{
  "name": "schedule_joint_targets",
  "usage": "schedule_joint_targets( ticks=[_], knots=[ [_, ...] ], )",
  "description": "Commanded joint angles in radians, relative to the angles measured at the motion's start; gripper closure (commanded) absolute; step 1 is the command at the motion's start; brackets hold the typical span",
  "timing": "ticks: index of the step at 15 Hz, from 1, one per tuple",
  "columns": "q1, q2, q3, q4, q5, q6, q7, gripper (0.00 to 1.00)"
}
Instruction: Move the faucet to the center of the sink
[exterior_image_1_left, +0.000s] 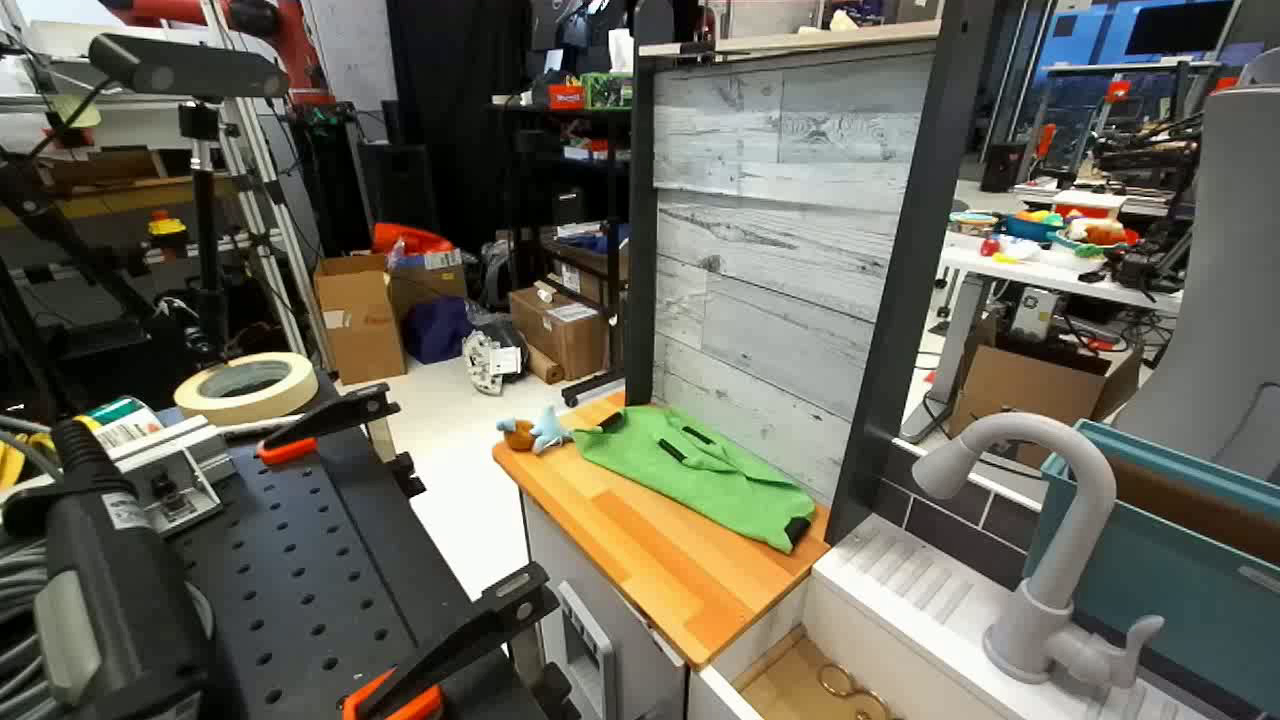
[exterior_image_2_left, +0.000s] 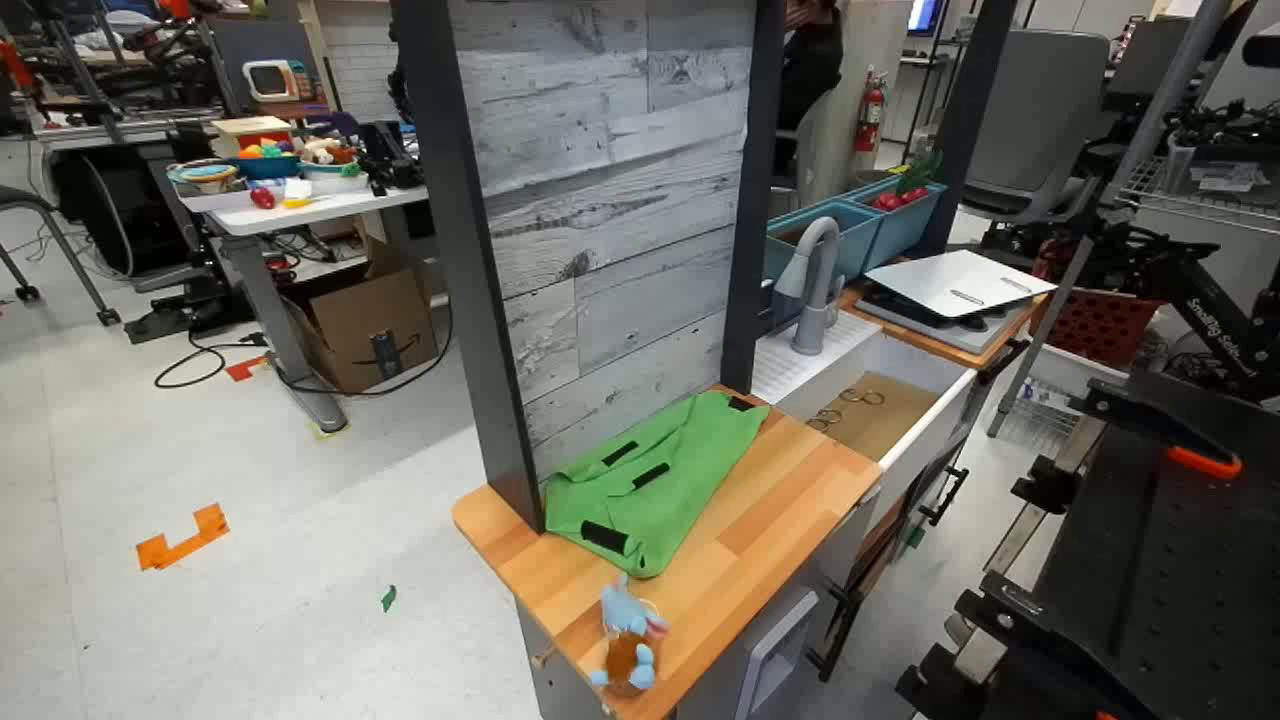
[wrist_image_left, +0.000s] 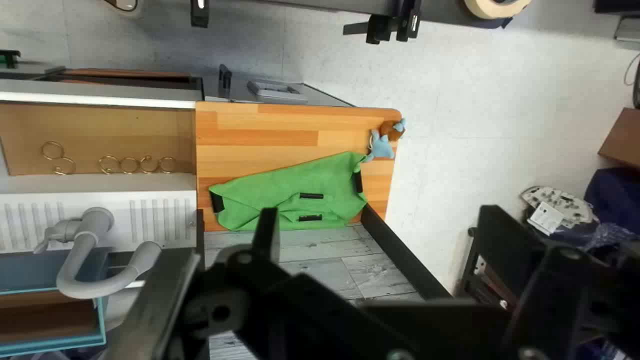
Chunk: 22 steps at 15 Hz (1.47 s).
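In the wrist view the black gripper (wrist_image_left: 381, 222) shows along the bottom edge, its jaws parted widely. One fingertip (wrist_image_left: 266, 232) points up left of centre, the other well apart on the right; dark linkage (wrist_image_left: 305, 315) spreads below, its finer detail hard to read.

A: How's the faucet (exterior_image_1_left: 1085, 530) standing?

B: Upright, lower right of the frame in an exterior view. Matte light grey gooseneck, thick tube arched over, spout head angled down toward the left, lever handle poking out right of the wider round base.

A: And the sink (exterior_image_2_left: 930, 427)?

B: White rectangular thing with a tan bottom, right of centre in an exterior view. The faucet base sits on its ridged white ledge. Wrist view's got both at the left, spout aiming right, roughly along that ledge.
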Motion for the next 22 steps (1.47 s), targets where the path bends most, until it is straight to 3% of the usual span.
schedule_joint_targets(
  ticks=[1, 14, 22],
  knots=[
    [-0.031, 0.002, 0.029, 0.003, 0.008, -0.004, -0.006, 0.00],
    [-0.035, 0.019, 0.039, -0.004, -0.012, -0.003, 0.002, 0.00],
    [-0.061, 0.136, 0.065, -0.069, -0.038, 0.135, 0.045, 0.00]
  ],
)
